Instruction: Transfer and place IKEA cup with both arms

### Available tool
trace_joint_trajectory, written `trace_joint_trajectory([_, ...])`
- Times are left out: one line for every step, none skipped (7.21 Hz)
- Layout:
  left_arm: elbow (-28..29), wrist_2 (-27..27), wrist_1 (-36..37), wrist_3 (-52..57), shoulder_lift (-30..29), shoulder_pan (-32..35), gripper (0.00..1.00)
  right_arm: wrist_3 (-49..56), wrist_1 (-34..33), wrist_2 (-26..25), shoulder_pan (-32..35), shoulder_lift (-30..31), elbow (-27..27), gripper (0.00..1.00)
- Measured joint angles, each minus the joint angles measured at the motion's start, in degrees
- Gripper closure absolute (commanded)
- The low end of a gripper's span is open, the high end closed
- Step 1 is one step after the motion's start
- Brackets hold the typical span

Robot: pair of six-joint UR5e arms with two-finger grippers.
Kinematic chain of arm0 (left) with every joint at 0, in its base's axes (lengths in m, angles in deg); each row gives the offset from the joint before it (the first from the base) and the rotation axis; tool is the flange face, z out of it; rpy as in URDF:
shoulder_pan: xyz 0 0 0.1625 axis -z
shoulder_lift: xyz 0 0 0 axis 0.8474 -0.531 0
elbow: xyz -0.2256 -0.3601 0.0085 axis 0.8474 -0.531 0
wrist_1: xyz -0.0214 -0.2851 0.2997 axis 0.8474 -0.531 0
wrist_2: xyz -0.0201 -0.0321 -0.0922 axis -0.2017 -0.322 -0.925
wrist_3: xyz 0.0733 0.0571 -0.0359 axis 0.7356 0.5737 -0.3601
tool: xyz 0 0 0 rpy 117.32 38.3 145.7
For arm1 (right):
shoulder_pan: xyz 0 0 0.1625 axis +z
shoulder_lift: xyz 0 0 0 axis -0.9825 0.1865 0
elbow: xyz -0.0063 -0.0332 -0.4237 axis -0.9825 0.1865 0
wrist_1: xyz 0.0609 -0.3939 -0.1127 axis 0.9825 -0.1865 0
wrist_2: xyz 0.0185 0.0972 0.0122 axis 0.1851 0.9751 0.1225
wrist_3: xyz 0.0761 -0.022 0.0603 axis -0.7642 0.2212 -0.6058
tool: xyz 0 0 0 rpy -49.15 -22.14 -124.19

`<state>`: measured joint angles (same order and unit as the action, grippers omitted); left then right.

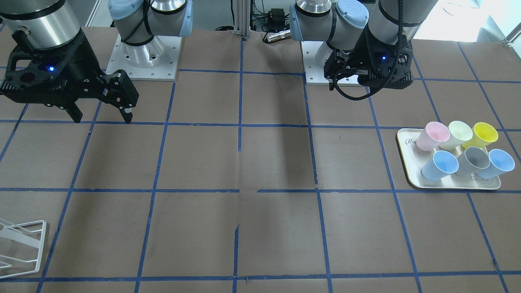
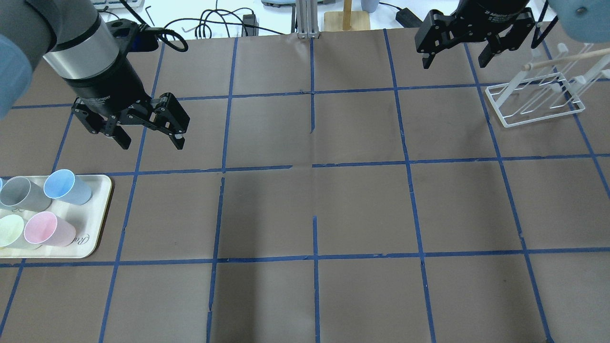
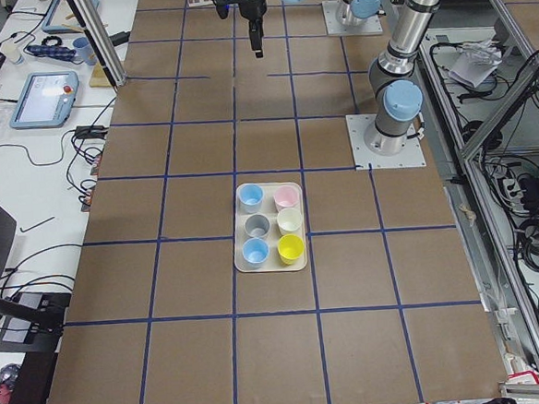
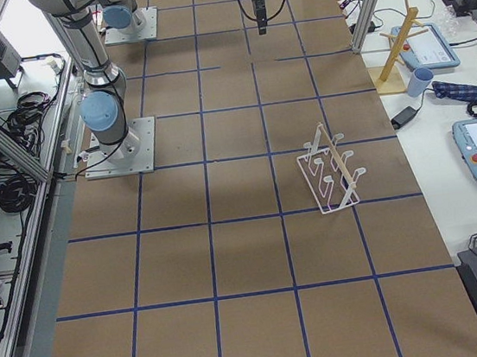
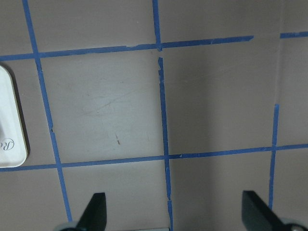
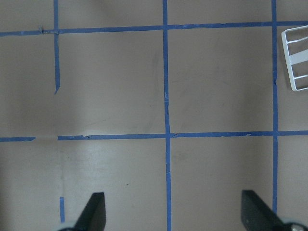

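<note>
Two look-alike light blue IKEA cups (image 1: 441, 165) (image 1: 497, 162) stand upright on a cream tray (image 1: 456, 185), in the row farthest from the robot. In the overhead view one blue cup (image 2: 66, 186) shows fully. My left gripper (image 2: 152, 143) hangs open and empty above the table, to the right of the tray, apart from every cup. Its wrist view shows its open fingertips (image 5: 94, 211) over bare table, with the tray's corner (image 5: 9, 130) at the left edge. Far across the table, my right gripper (image 2: 452, 63) (image 1: 102, 118) is open and empty, well away from the rack.
On the tray also stand a grey cup (image 1: 474, 158), a pink cup (image 1: 431, 136), a pale green cup (image 1: 458, 134) and a yellow cup (image 1: 482, 134). A white wire rack (image 2: 533, 105) (image 4: 330, 176) sits on the robot's right. Blue tape squares off the brown table. Operators' gear lies beyond the far edge.
</note>
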<state>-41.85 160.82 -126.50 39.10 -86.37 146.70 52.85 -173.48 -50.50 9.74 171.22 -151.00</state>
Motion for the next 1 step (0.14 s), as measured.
trace_joint_trajectory([0.00, -0.07, 0.02, 0.00, 0.07, 0.00, 0.00, -0.21, 0.06, -0.01, 0.03, 0.00, 0.00, 0.00])
